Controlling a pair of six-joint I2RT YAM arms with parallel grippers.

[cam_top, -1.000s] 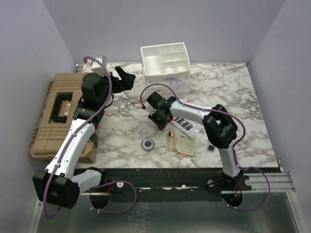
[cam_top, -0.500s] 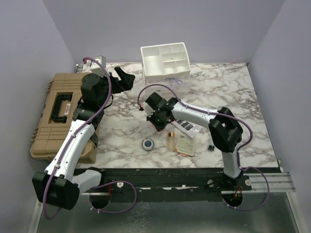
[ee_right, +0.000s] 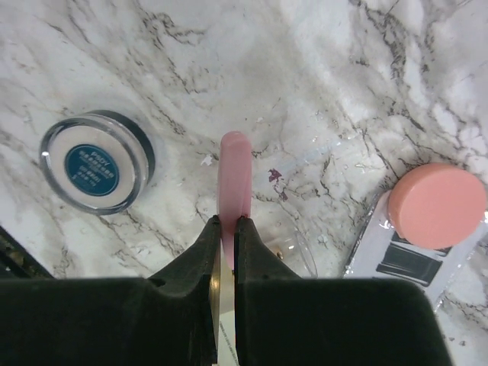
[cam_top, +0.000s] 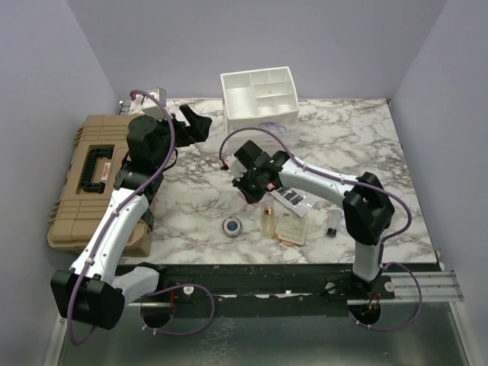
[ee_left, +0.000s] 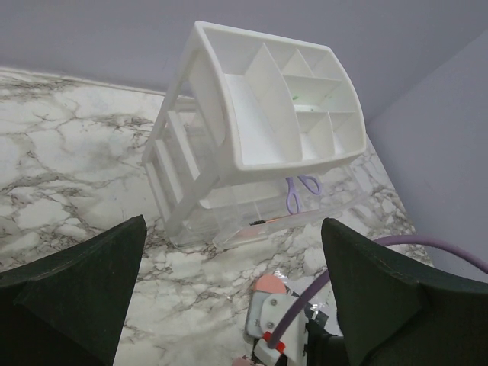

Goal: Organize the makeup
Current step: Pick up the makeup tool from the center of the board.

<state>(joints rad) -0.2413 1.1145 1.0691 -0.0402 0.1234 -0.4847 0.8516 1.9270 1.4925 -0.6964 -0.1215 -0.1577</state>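
Note:
My right gripper is shut on a pink round puff, held edge-on just above the marble. A round blue compact lies to its left. A second pink puff rests on the black strip palette to its right. From above, the right gripper hangs left of the palette. In front of it are the compact, a small amber bottle, a cream sachet and a tiny dark vial. My left gripper stands open and empty, high at the back left.
The white compartmented organizer stands at the back centre and fills the left wrist view, with a purple looped item at its foot. A big tan hard case lies along the table's left side.
The right jaws have closed on the pink puff. The right arm's elbow has swung right, which uncovers the dark vial. The left arm has not moved.

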